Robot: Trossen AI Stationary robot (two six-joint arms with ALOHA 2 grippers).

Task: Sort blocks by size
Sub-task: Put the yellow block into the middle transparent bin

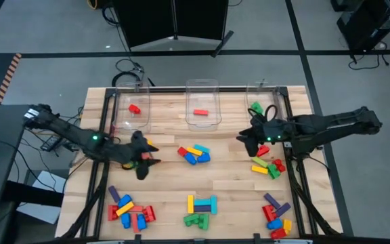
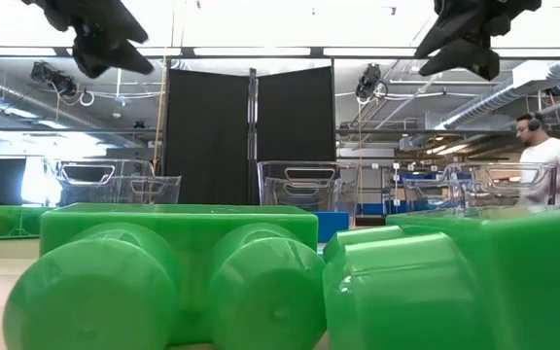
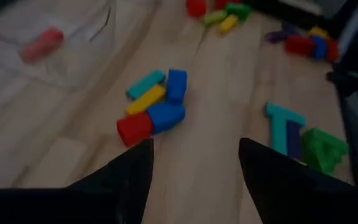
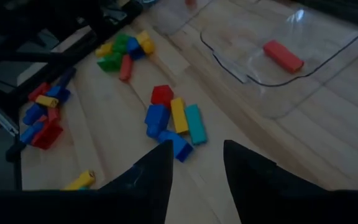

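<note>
Wooden surface (image 1: 229, 177) carries the blocks (image 1: 194, 154), small glossy studded bricks in red, blue, yellow, green, cyan and purple, lying in loose heaps at the middle, front and right; one red block (image 1: 200, 113) sits in the centre bin (image 1: 202, 103), another in the left bin (image 1: 130, 108). Left pincer (image 3: 194, 158) hovers spread and empty left of the middle heap. Right pincer (image 4: 196, 158) hangs parted and empty over the right side

Green blocks (image 2: 173, 282) blurred, edge-cropped
</note>
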